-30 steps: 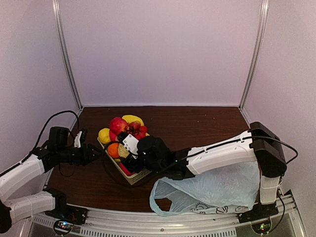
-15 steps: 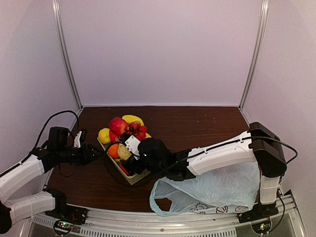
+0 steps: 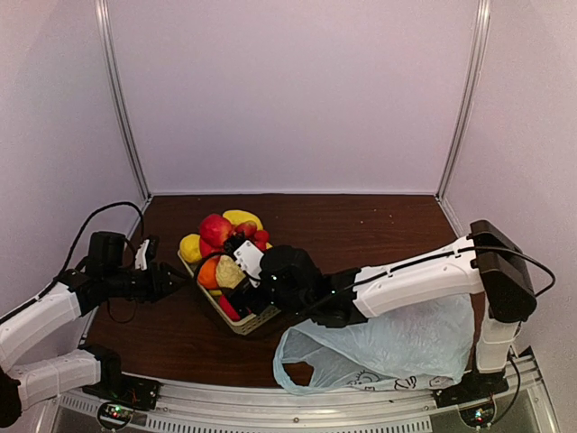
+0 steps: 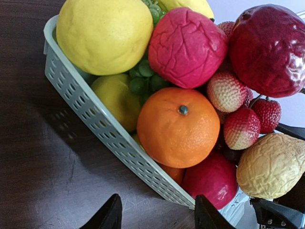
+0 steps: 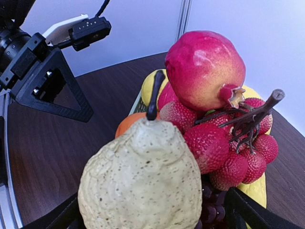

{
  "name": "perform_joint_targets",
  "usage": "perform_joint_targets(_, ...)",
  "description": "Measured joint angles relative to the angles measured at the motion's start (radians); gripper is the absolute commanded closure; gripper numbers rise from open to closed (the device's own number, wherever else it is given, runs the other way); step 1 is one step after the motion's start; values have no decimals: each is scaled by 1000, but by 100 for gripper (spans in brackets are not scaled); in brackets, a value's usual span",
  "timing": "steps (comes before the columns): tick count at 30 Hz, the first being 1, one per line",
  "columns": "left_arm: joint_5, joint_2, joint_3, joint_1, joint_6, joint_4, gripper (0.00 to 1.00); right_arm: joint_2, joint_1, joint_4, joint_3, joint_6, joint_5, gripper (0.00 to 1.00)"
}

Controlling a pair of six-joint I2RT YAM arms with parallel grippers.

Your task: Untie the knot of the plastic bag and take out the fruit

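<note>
Our right gripper [image 5: 152,210] hangs over the near end of the basket [image 3: 245,323] with its jaws spread wide. A lumpy pale pear [image 5: 143,176] sits between them, its stem toward 12 o'clock in the right wrist view, where a gap shows between the pear and the finger at its 3 o'clock side. Just past the pear, toward 1 o'clock, we see a bunch of lychees [image 5: 224,148] and above it a red pomegranate [image 5: 205,71].

Our left gripper [image 4: 157,212] is parted too, with nothing between its fingers and its tips just short of the basket's pale perforated wall. Beyond that wall lie an orange [image 4: 178,126], a wrinkled pink fruit [image 4: 188,47] and a lumpy yellow lemon-like one [image 4: 105,36].

In the top view the heaped fruit [image 3: 221,236] sits at 9 o'clock on the table [image 3: 361,225]. The plastic bag [image 3: 397,347] lies crumpled at 5 o'clock by the near edge, under the right forearm, just beside the basket's near corner. One loop handle lies open at its 9 o'clock end.
</note>
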Motion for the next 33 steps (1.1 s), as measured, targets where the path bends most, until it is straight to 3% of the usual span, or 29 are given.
perform_joint_targets(22,34,-24,-1,0,0,2,48,-55,0,5,-13,20,-58,1)
perform_joint_targets(28,84,-15,-52,-57,-29,61,48,-55,0,5,-13,47,-56,1)
perform_joint_targets(33,14,-27,-69,-74,-34,7,47,-78,6,-1,-41,72,-58,2)
